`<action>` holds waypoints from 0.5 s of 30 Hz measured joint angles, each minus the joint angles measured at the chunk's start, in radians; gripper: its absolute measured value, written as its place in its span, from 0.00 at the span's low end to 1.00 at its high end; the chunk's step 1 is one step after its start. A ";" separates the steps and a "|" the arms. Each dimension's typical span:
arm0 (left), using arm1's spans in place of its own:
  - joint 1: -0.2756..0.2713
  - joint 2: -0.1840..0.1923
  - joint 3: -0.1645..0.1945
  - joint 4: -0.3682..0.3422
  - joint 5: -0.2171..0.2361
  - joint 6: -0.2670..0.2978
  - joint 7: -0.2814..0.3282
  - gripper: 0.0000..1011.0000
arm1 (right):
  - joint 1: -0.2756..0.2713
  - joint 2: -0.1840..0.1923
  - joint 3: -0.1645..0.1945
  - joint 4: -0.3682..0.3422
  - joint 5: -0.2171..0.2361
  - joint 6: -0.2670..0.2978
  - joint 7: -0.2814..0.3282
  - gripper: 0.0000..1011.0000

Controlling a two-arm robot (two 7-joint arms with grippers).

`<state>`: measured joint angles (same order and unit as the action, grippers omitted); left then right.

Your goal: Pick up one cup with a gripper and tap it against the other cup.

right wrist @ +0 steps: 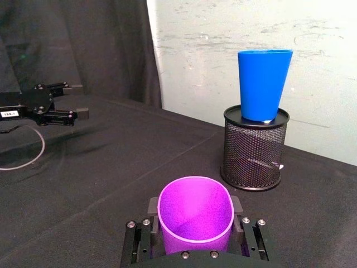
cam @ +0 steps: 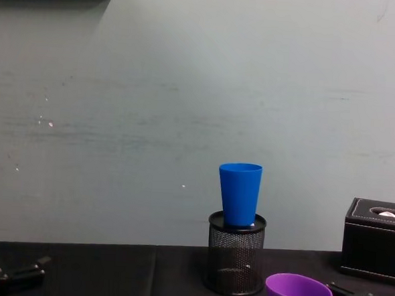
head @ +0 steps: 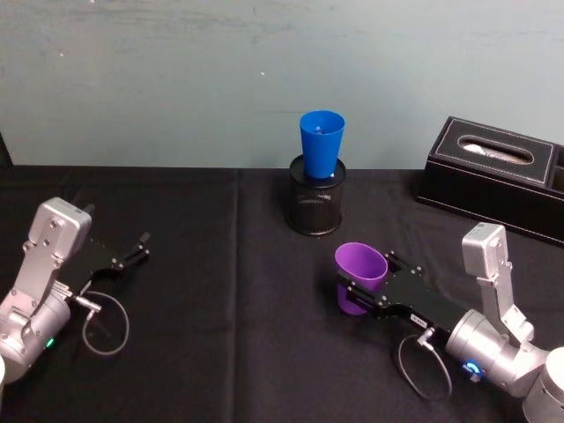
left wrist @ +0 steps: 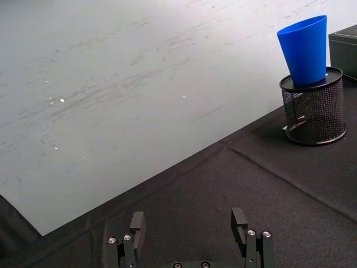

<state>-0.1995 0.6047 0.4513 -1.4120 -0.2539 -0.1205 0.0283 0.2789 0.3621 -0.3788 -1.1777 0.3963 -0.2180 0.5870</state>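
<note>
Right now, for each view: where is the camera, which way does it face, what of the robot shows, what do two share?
Head: high, looking down at table; left tool idle, right tool gripping purple cup.
Chest: low, facing the wall; both tools' tips.
Left wrist: on that arm, facing blue cup; open left tool.
Right wrist: on that arm, facing blue cup; right tool.
All share the mesh holder.

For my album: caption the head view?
Right gripper holds purple cup; blue cup stands in mesh holder; left gripper open.

Base of blue cup (head: 321,141) hidden in mesh holder (head: 316,210); purple cup (cam: 298,293) bottom cut off, chest view.
</note>
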 joint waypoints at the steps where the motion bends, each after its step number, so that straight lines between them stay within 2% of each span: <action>1: 0.000 0.000 0.000 0.000 0.000 0.000 0.000 1.00 | 0.000 0.000 0.000 0.000 -0.001 0.000 0.000 0.72; 15: 0.000 0.000 0.000 0.000 0.000 0.000 0.000 1.00 | 0.004 -0.001 -0.005 0.004 -0.013 0.003 -0.005 0.72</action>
<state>-0.1995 0.6046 0.4513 -1.4120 -0.2539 -0.1205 0.0283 0.2826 0.3606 -0.3840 -1.1733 0.3830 -0.2154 0.5816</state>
